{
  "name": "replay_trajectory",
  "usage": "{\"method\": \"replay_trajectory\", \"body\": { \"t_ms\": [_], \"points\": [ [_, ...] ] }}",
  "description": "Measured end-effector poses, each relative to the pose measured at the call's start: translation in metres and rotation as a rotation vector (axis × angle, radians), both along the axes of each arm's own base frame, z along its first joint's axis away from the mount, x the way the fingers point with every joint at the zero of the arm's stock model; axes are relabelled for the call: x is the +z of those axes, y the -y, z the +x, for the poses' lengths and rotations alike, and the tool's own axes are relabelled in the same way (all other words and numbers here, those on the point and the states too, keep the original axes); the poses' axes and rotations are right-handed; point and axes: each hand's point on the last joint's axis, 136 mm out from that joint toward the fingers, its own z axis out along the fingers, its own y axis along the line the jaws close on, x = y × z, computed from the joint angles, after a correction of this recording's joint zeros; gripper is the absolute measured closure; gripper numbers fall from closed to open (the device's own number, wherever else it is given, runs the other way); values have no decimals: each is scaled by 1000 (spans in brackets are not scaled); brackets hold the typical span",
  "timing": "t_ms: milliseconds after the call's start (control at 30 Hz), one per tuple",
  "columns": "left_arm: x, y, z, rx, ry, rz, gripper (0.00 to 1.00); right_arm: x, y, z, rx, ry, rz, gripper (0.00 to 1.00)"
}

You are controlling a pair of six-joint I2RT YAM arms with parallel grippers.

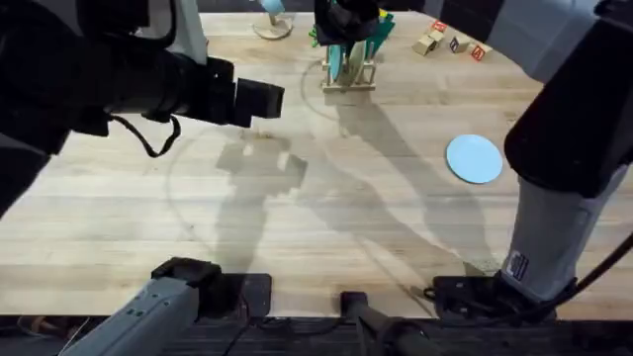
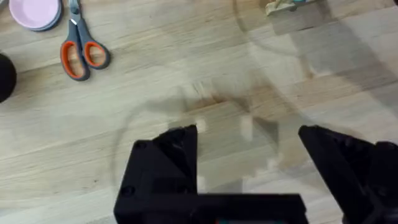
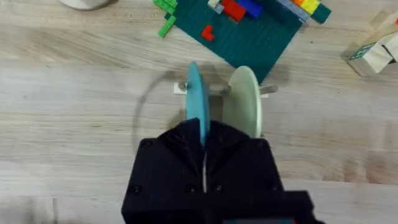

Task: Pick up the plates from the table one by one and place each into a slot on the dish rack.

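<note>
Currently the right gripper [image 3: 204, 140] pinches the cyan plate [image 3: 194, 102] upright over the rack [image 1: 348, 75], far centre, its base mostly hidden. Left gripper [image 2: 249, 146]: wide open, empty. Pale plate [image 1: 474, 158] lies right.

Small light wooden dish rack [image 3: 186, 87]: base and dowels largely hidden behind the black right pincer [image 3: 204, 155], which also covers the lower edge of the bright cyan-blue round plate [image 3: 196, 99] and of the pale cream plate [image 3: 244, 99] beside it. Beyond the rack, the green block of colourful toys [image 3: 261, 31] is cut by the picture's edge. Overhead, rack slots too small to distinguish.
</note>
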Motion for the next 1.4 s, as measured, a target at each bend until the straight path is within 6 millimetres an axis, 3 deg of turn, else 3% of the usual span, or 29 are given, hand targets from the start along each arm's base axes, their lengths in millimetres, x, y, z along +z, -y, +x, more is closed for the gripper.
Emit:
{"method": "replay_trajectory", "body": {
  "t_ms": [367, 500, 1033, 1167, 1300, 1400],
  "points": [
    [0, 0, 0, 0, 0, 0, 8, 0, 0, 0, 1, -1, -1, 968],
    [0, 0, 0, 0, 0, 0, 8, 0, 0, 0, 1, 0, 0, 889],
    [0, 0, 0, 1, 0, 0, 8, 3, 0, -1, 2, 2, 0, 736],
    [0, 0, 0, 2, 0, -1, 8, 31, 4, -7, 2, 34, 21, 640],
    [0, 0, 0, 3, 0, -2, 8, 77, 17, -27, 2, 68, 43, 489],
    [0, 0, 0, 3, 0, -2, 8, 107, 30, -46, 4, 79, 48, 138]
  ]
}}
